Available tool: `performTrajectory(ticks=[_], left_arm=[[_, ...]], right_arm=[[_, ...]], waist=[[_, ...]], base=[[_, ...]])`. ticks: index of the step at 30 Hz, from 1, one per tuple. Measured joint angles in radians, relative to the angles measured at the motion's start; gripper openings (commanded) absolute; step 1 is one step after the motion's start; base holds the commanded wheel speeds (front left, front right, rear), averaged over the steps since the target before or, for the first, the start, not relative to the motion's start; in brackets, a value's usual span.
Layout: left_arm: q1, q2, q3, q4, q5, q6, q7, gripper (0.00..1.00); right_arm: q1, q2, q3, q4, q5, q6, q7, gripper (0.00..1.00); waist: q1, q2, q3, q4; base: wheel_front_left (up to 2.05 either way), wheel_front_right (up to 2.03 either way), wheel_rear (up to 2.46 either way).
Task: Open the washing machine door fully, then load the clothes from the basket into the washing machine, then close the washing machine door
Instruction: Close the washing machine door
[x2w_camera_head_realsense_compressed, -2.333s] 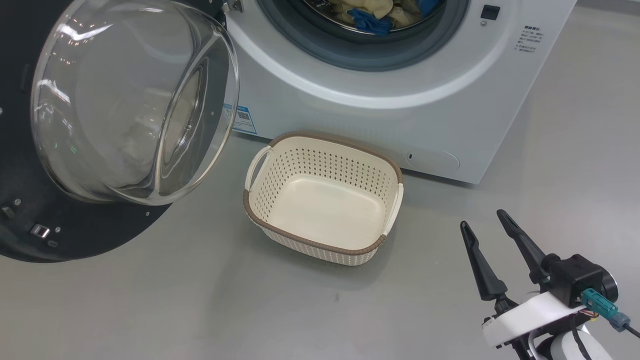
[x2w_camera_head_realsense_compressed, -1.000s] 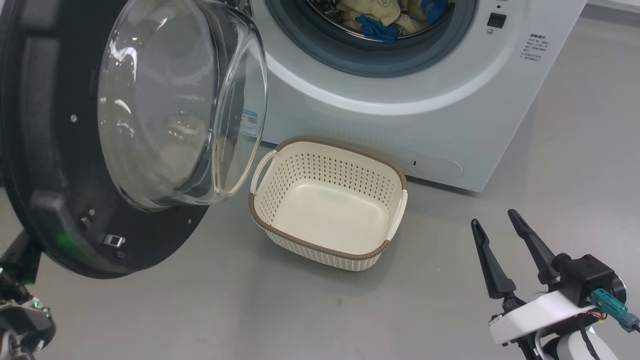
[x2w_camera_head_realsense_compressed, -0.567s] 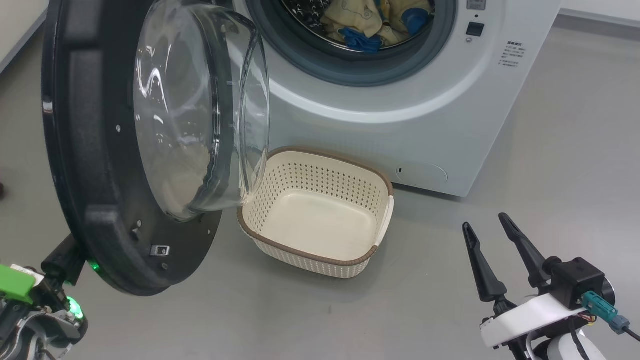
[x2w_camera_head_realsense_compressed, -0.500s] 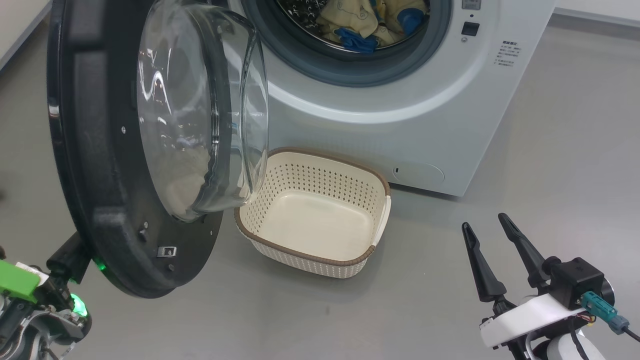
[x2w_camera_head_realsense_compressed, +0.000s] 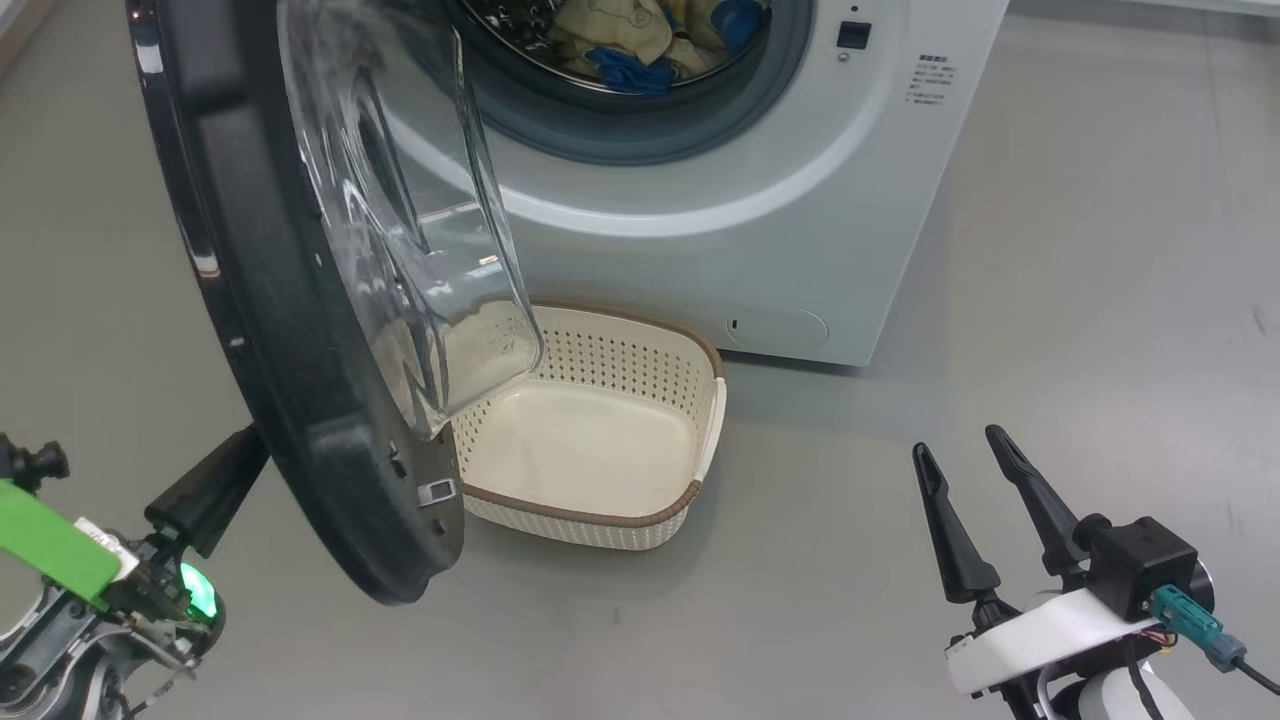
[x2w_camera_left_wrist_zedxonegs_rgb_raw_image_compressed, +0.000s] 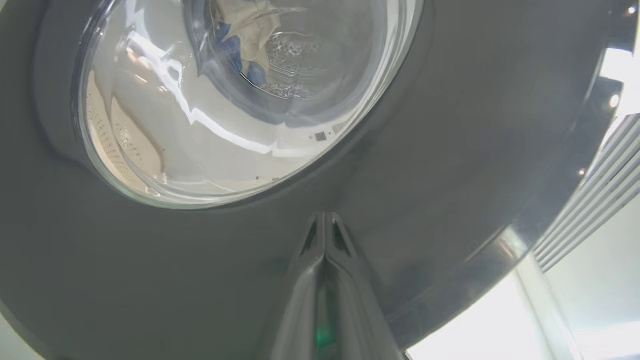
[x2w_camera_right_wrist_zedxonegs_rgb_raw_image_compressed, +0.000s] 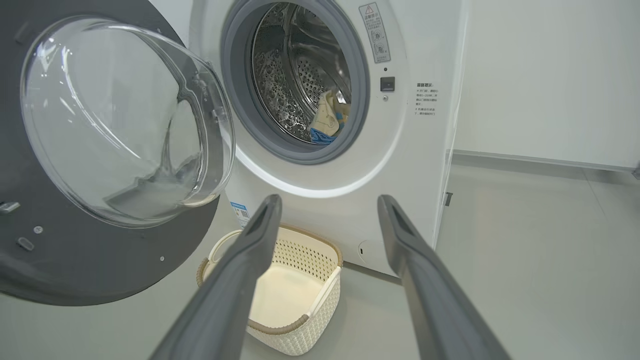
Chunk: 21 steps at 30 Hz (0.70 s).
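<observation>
The washer (x2w_camera_head_realsense_compressed: 700, 230) stands on the grey floor (x2w_camera_head_realsense_compressed: 1100, 300) with its door (x2w_camera_head_realsense_compressed: 280, 330) swung out from its front on the hinge at its left side, roughly halfway between open and shut. The door's glass bowl (x2w_camera_head_realsense_compressed: 400, 230) faces back toward the washer's opening.

The clothes (x2w_camera_head_realsense_compressed: 620, 40), pale yellow with blue trim, lie inside the washer at the bottom of the steel drum (x2w_camera_right_wrist_zedxonegs_rgb_raw_image_compressed: 295, 75), behind the grey ring (x2w_camera_head_realsense_compressed: 640, 135). The basket (x2w_camera_head_realsense_compressed: 600, 520) sits on the floor just in front of the washer, below the opening and close to its front panel, with nothing in it. From the head view the door's lower edge and glass overlap the basket's left end.

The left gripper (x2w_camera_left_wrist_zedxonegs_rgb_raw_image_compressed: 325, 220) is out in front of the washer on the door's outer side. Its two fingers (x2w_camera_left_wrist_zedxonegs_rgb_raw_image_compressed: 305, 290) are clenched tight together with nothing between them, and their tips are at the glossy black rim just below the glass, seemingly touching it.

The right gripper (x2w_camera_head_realsense_compressed: 955, 441) is held above the floor in front of the washer and off to its right, well apart from the basket and door. It is released, its fingers spread wide and empty, and in its wrist view they point toward the washer's front
</observation>
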<state>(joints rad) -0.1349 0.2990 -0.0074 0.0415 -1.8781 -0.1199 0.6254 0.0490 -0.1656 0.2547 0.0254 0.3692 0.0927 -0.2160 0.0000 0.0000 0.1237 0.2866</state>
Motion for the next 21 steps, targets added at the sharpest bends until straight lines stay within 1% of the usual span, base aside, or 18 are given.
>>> performTrajectory(ticks=[8,17,21], left_arm=[[0.002,0.002,-0.018,-0.056,-0.004,0.000,0.017,0.00],[0.000,0.003,-0.024,-0.088,0.001,0.001,0.014,0.00],[-0.016,-0.001,-0.021,-0.086,0.024,0.010,-0.011,0.00]], right_arm=[[-0.009,0.008,0.003,0.000,0.000,0.000,-0.001,1.00],[-0.040,0.016,0.002,-0.002,0.003,0.000,-0.010,1.00],[-0.053,0.017,-0.002,-0.003,0.009,0.001,-0.011,1.00]], waist=[[0.0000,0.0000,0.017,-0.065],[0.0000,0.0000,0.050,-0.167],[0.0000,0.0000,0.072,-0.214]], base=[[0.00,0.00,0.00],[0.00,0.00,0.00],[0.00,0.00,0.00]])
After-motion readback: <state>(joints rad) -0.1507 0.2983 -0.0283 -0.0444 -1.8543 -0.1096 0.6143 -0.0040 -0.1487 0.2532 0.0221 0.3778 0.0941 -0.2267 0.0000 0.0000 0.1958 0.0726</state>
